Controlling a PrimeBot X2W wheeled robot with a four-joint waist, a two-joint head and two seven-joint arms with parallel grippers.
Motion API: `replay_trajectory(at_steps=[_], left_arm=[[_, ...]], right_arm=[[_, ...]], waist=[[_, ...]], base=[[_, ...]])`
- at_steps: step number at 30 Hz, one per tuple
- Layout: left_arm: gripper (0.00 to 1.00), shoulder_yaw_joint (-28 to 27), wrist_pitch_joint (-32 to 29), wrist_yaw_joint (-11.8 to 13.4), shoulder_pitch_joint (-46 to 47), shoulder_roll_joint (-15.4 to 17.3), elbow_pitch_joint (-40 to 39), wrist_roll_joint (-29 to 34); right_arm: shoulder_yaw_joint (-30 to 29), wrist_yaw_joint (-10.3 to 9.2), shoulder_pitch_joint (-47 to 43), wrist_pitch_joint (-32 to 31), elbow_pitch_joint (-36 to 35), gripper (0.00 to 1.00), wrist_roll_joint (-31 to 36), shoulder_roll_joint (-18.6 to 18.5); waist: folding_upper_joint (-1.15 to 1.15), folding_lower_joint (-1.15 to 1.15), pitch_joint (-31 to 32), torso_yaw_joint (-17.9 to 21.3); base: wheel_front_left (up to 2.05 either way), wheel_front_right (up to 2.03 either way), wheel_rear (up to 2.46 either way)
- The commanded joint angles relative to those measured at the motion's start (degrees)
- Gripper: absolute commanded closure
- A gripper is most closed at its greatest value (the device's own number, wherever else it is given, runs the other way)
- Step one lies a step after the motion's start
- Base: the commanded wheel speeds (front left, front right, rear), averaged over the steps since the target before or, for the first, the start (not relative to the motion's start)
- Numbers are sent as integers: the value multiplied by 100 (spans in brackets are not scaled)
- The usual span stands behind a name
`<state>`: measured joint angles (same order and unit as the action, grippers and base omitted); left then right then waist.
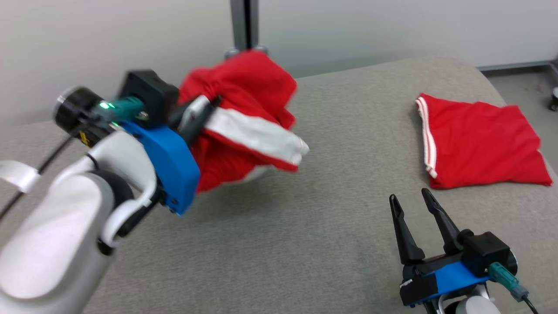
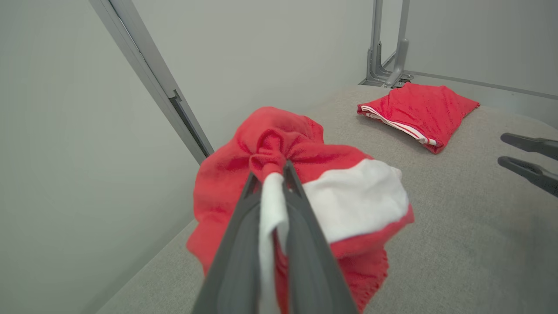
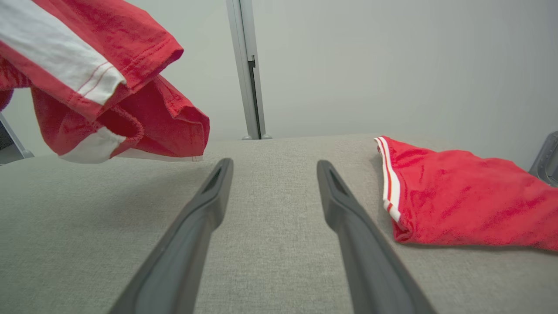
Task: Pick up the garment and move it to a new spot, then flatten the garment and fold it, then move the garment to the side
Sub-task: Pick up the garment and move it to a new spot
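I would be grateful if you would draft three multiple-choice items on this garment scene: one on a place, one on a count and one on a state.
1. Where does the folded garment lie?
A) on the floor
B) draped over the metal post
C) on the grey surface, at the robot's right

2. How many red garments are in view?
A) one
B) two
C) three

3. How do the jaws of the left gripper stand?
A) shut on the bunched garment
B) wide open and empty
C) shut on nothing

Key:
1 C: it rests flat on the surface, just beyond the right gripper.
2 B: one is bunched in the grip and one is folded on the surface.
3 A: the left wrist view shows red and white cloth pinched between the jaws.
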<state>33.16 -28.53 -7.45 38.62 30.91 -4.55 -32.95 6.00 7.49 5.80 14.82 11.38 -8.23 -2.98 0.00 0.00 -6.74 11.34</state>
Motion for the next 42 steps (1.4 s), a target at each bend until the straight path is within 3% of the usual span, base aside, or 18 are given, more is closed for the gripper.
replay_trajectory(at_steps=[1,8,9,10,11,16,17,20,28,34,42], left_arm=[[100,206,102,2,-134,-56,161,-10],[100,1037,680,23,-426,-528,1284,292],[91,1091,813,59,-489,-614,1490,330],[57,1153,923,78,-554,-701,1680,382],[0,1172,1042,112,-618,-792,1865,391],[0,1144,1611,261,-872,-1118,2328,319],[0,1034,2011,354,-1036,-1242,2403,237],[0,932,2402,446,-1224,-1332,2422,170],[0,244,4150,889,-2104,-1445,2198,-77],[0,-307,4368,1055,-2620,-1391,1983,22],[0,-1548,4375,1159,-3401,-1470,1449,642]], right_arm=[[-2,1,80,36,-12,0,-44,10],[145,1,224,42,-13,0,-137,10],[156,1,223,42,-8,0,-140,10],[145,1,213,43,1,0,-150,9],[133,1,196,44,10,0,-146,10],[0,1,81,42,20,0,-48,10],[-124,1,29,41,-14,0,-2,9],[-185,1,-46,41,-41,0,36,11],[-366,1,-288,-81,-218,0,74,9],[-444,1,-388,-188,-326,0,123,-3],[-585,1,-546,-299,-396,0,108,-36]], waist=[[0,0,7,168],[0,0,-236,523],[0,0,-249,544],[0,0,-254,551],[0,0,-247,552],[0,0,-136,455],[0,0,-61,330],[0,0,13,188],[0,0,243,-563],[0,0,298,-858],[0,0,367,-1107]], base=[[0,0,0],[0,0,0],[0,0,0],[0,0,0],[0,0,0],[0,0,0],[0,0,0],[0,0,0],[0,0,0],[0,0,0],[0,0,0]])
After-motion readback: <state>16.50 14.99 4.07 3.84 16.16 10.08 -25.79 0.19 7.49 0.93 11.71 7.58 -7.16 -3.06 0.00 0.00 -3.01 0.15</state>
